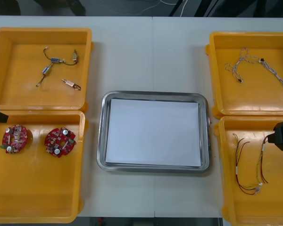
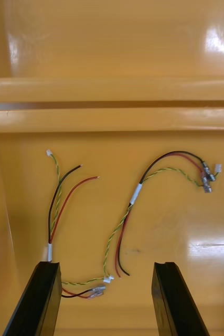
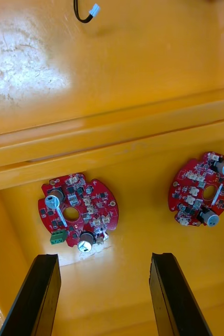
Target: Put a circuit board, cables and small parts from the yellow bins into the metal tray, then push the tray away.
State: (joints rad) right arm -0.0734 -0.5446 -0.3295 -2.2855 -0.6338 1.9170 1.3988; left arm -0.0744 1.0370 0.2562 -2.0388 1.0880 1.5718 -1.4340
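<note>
Light desk (image 1: 146,52) | shiny metal tray (image 1: 102,141), white inside, centre | left gripper (image 3: 104,257), jaws apart, above round red circuit boards (image 1: 60,141), lower-left yellow bin (image 1: 33,188) | right gripper (image 2: 106,265), jaws apart, above red-and-yellow cables (image 2: 134,195), lower-right yellow bin (image 1: 273,197)

Two red circuit boards (image 3: 78,212) just beyond wide-spread left hand (image 3: 104,257)
</note>
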